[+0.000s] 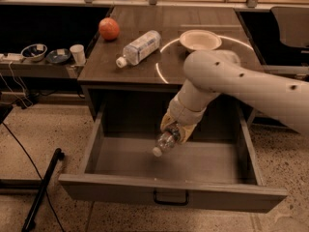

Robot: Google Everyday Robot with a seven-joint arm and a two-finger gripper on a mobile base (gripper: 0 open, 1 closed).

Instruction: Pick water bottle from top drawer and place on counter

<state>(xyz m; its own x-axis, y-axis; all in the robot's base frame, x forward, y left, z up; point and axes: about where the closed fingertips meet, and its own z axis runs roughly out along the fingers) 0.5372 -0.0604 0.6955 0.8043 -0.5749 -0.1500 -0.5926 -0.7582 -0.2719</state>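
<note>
The top drawer (169, 192) is pulled open, with its black handle (171, 197) at the front. My gripper (176, 128) hangs over the drawer's middle and is shut on the water bottle (165, 142). The slim clear bottle is lifted off the drawer floor and tilts down to the left, white cap lowest. The counter (120, 62), dark wood with a thin white circle line, lies behind and above the drawer. My arm (241, 81) reaches in from the right across the counter's front edge.
On the counter lie a fatter clear bottle (139, 47) on its side, an orange ball (109, 28) and a pale bowl (200, 39). A side shelf at left holds small bowls (34, 51) and a white cup (77, 53). A black stand leg (41, 187) lies on the floor at left.
</note>
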